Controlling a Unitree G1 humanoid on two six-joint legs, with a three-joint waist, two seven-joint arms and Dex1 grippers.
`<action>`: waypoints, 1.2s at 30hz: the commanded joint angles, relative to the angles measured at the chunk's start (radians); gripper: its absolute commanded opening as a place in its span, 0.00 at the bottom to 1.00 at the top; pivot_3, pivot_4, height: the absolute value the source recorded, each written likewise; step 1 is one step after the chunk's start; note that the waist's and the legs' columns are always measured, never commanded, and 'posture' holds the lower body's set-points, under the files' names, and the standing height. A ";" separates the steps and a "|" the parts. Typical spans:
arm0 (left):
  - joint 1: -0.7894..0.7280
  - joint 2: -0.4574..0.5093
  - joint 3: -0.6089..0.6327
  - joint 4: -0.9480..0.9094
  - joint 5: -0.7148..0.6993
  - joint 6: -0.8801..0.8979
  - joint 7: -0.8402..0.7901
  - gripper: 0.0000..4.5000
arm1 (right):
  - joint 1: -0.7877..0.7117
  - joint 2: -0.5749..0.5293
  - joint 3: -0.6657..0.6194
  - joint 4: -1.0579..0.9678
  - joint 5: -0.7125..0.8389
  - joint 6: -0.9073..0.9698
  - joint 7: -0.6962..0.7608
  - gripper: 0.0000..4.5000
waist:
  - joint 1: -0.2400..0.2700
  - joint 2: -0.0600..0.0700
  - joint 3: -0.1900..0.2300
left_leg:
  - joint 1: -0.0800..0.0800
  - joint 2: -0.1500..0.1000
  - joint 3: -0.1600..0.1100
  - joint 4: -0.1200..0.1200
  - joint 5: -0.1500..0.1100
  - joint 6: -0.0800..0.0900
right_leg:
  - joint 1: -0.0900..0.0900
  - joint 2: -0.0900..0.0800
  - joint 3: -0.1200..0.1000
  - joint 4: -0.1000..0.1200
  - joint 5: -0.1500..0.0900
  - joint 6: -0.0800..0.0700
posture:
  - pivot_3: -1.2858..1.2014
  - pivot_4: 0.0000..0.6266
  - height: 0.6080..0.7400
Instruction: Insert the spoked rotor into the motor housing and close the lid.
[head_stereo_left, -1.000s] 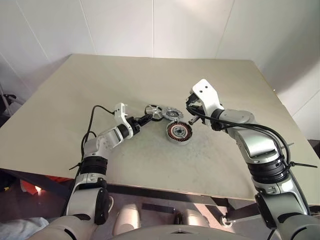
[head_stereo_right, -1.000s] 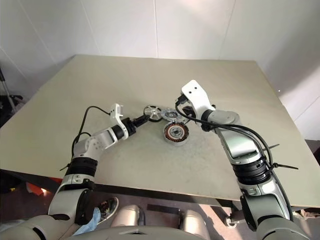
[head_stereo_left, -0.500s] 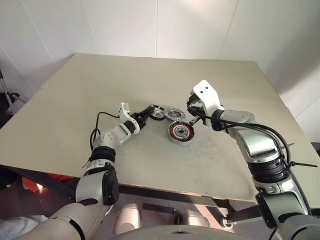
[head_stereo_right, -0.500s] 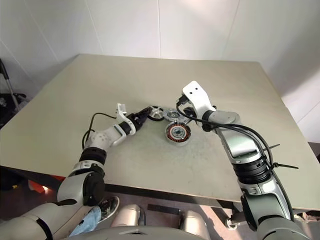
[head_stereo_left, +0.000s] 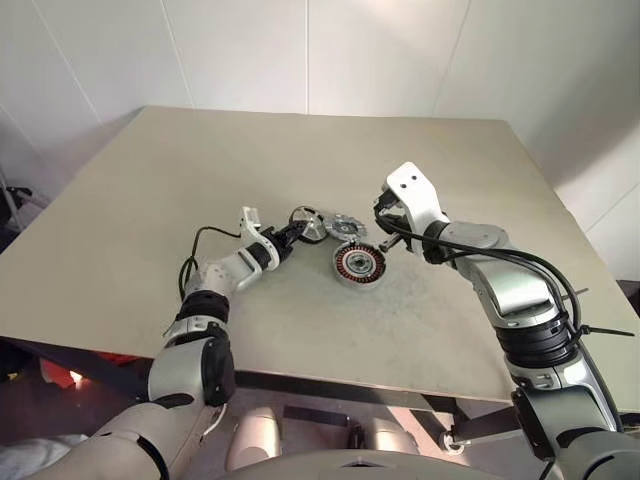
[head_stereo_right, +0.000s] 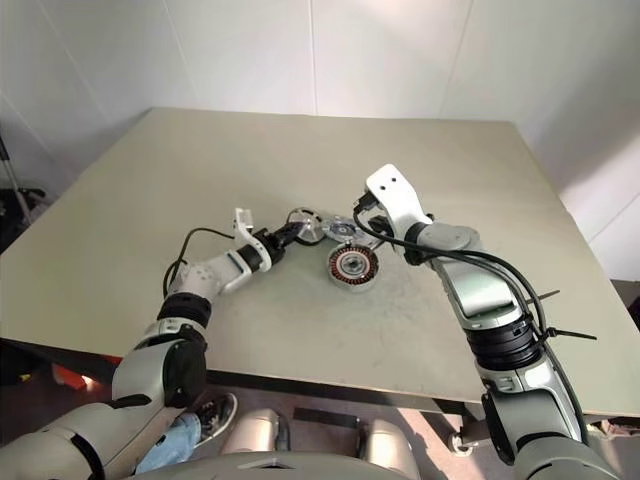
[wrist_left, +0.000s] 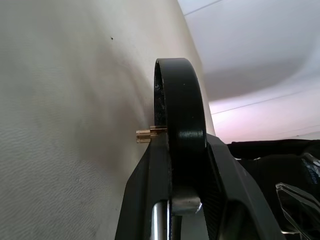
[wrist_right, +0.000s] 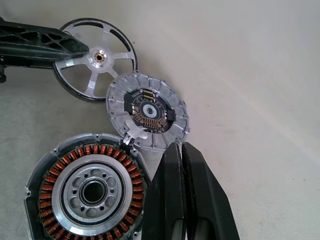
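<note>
The spoked rotor (head_stereo_left: 309, 222), black-rimmed with silver spokes, lies on the table left of the lid (head_stereo_left: 344, 226). My left gripper (head_stereo_left: 296, 232) reaches it from the left and is shut on its rim. In the left wrist view the black rim (wrist_left: 180, 95) stands edge-on between the two fingers. The motor housing (head_stereo_left: 359, 264), with copper-red windings around a pale centre, sits open in front of the lid. My right gripper (wrist_right: 181, 152) is shut and empty. It hovers just right of the housing (wrist_right: 90, 187), its tips at the near edge of the lid (wrist_right: 148, 111).
The beige table (head_stereo_left: 200, 160) stretches wide around the three parts, which cluster near its middle. A black cable loops off my left forearm (head_stereo_left: 195, 245). White walls rise behind the far edge.
My left gripper has closed on the rotor's rim after reaching in open, and its wrist has rolled. The right arm has not moved.
</note>
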 joint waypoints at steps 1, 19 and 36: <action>0.059 0.050 0.049 -0.147 -0.068 0.059 0.005 0.09 | 0.000 -0.046 -0.061 0.012 -0.002 -0.033 -0.002 0.00 | -0.002 0.000 0.000 | 0.000 0.000 0.000 0.000 0.000 0.000 | 0.000 0.000 0.000 0.000 0.000 0.000 | 0.52 0.00 1.00; 0.063 -0.061 -0.125 -0.317 -0.184 0.347 0.001 0.09 | 0.064 -0.139 -0.090 0.096 -0.057 -0.085 -0.054 0.00 | 0.005 -0.001 0.002 | 0.000 -0.001 0.001 0.002 0.000 0.001 | 0.001 0.000 0.000 0.000 0.000 0.000 | 0.52 0.00 1.00; 0.025 -0.089 -0.197 -0.149 -0.082 0.321 -0.077 0.09 | 0.089 -0.140 -0.092 0.061 -0.057 -0.067 -0.077 0.00 | 0.004 -0.001 0.002 | 0.000 -0.001 0.000 0.001 -0.001 0.002 | 0.001 0.000 0.000 -0.001 0.000 0.001 | 0.52 0.00 1.00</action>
